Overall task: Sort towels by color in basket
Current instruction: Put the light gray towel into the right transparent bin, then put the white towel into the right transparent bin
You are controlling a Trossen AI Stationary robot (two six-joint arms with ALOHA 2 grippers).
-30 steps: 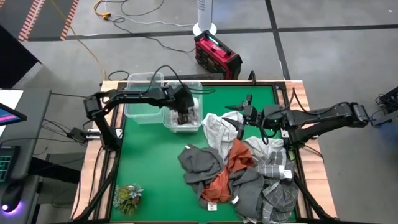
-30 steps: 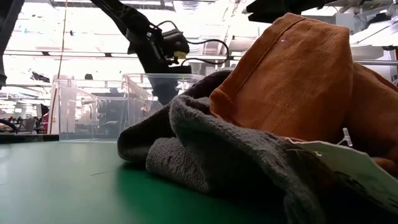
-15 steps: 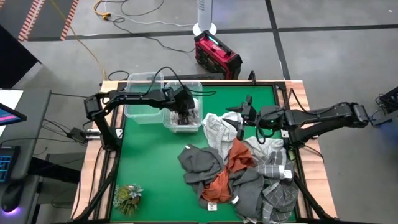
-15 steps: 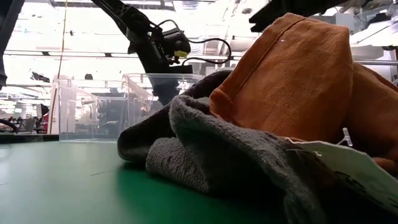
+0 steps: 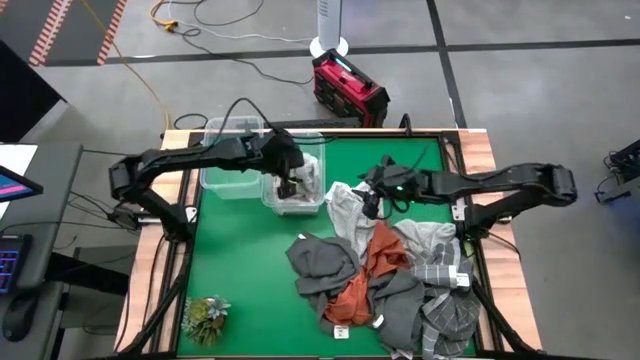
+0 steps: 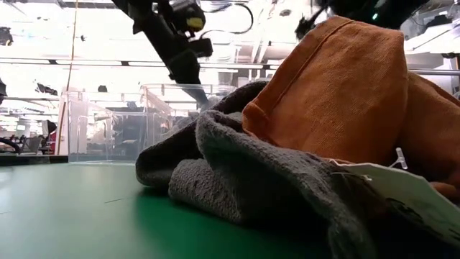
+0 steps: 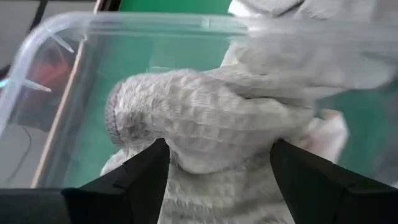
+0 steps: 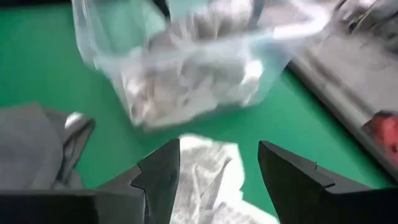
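A grey waffle towel (image 7: 205, 118) lies crumpled in the right clear bin (image 5: 320, 165). My left gripper (image 7: 217, 155) hangs open just above it, a finger on either side of the cloth's hump. To the right of that bin my right gripper (image 8: 217, 155) is open over a white towel (image 8: 208, 174), which lies on the mat at the far end of the towel pile. In that pile are dark grey (image 5: 325, 260), rust-orange (image 5: 378, 262) and grey plaid (image 5: 440, 268) towels.
A second clear bin (image 5: 228, 160) stands left of the first, at the table's far left. A small green plant (image 5: 205, 315) sits at the near left corner. Bare green mat (image 5: 245, 260) lies between the bins and the plant. A red box (image 5: 348, 88) is on the floor beyond the table.
My left gripper has risen out of the bin, and the grey towel has stayed inside. My right gripper has gone down and toward the table's left, tipping downward, and now hangs over the white towel beside the bin.
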